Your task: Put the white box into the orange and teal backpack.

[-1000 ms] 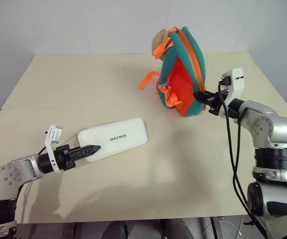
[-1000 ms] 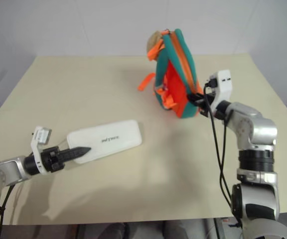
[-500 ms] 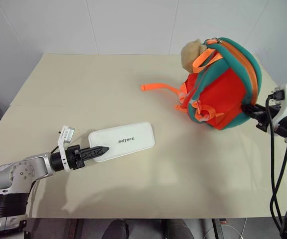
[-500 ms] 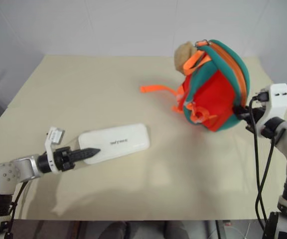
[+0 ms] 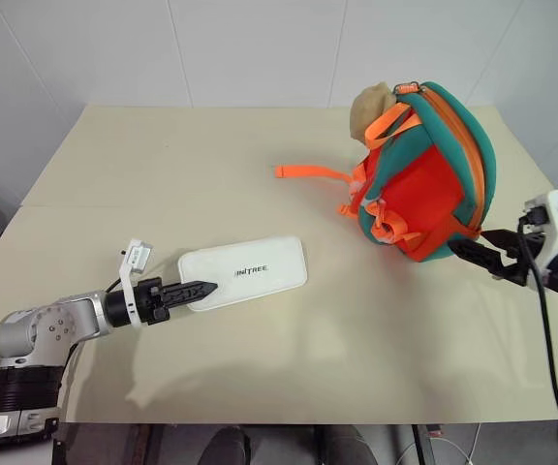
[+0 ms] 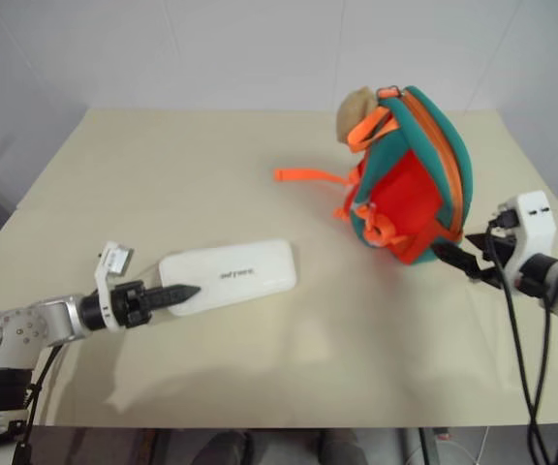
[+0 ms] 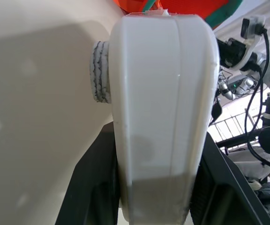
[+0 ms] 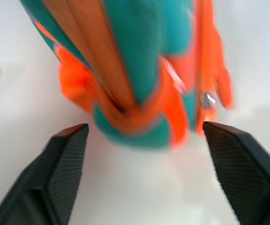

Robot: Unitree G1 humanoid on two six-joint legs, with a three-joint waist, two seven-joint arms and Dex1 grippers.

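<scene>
1. Just above the beige table (image 5: 163, 194), the white box (image 5: 245, 274) is being held level toward the robot's left, its dark lettering facing up.
2. At the box's near-left end, the left gripper (image 5: 200, 288) is clamping the short edge; in the left wrist view the box (image 7: 163, 108) is sitting between the two black fingers (image 7: 95, 187), which are pressing on either face of it.
3. Toward the far right of the table, the orange and teal backpack (image 5: 432, 179) is standing upright, well apart from the box, with its orange panel facing the robot.
4. A tan plush toy (image 5: 369, 108) is sitting against the backpack's top on its left side.
5. One orange strap (image 5: 313, 172) is trailing flat on the table from the backpack toward the left.
6. Just beside the backpack's lower right edge, the right gripper (image 5: 480, 254) is hovering with its fingers spread wide and gripping nothing.
7. From the right wrist view, the backpack (image 8: 139, 70) is showing between the parted fingers (image 8: 64, 164), clear of both of them.
</scene>
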